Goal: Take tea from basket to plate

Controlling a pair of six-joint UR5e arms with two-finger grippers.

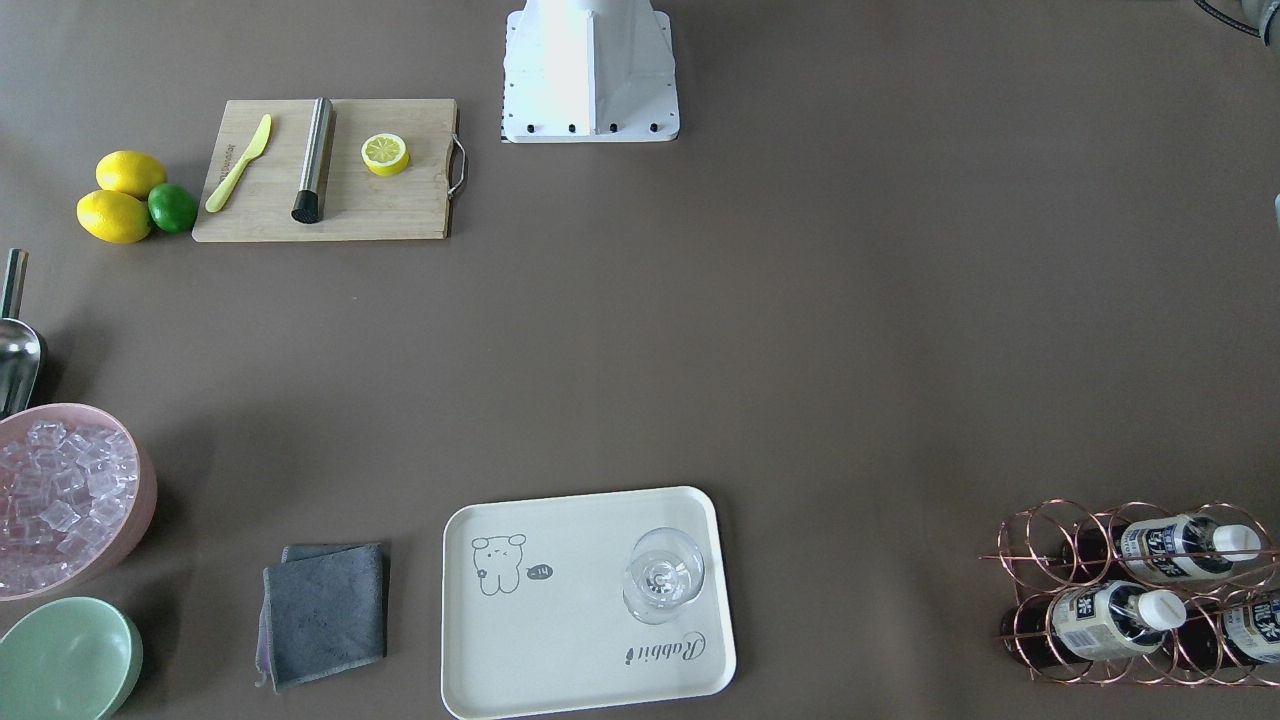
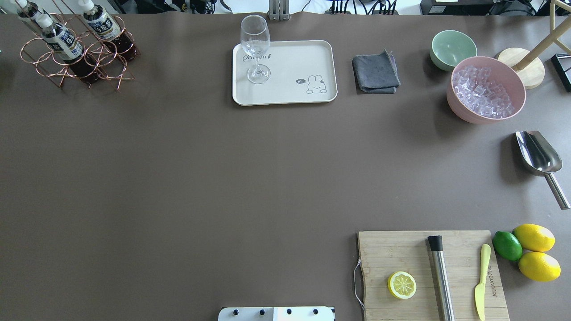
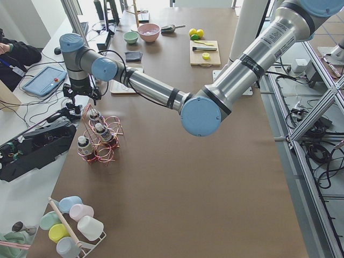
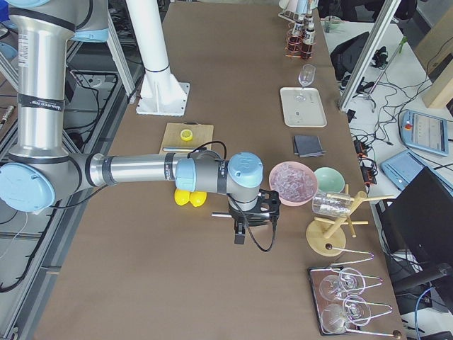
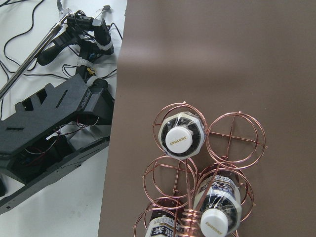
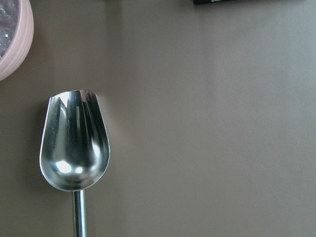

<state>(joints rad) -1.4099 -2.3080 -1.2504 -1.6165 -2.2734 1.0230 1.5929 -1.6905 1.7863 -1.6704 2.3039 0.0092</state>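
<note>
Here, three tea bottles point(image 2: 62, 38) sit in the basket point(image 2: 44, 62). A glass point(image 2: 255, 42) stands on the plate point(image 2: 294, 58). The left gripper point(image 3: 80, 94) hangs above the basket. Its grip, like that of the right gripper point(image 4: 244, 223), is open.

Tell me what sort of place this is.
Most likely a robotics lab staged as a drinks station: a silver-and-blue robot arm over the brown table, black electronics and loose cables off its edge, and props such as a pink bowl of ice cubes and a rose-gold wire rack holding small tea bottles.
</note>
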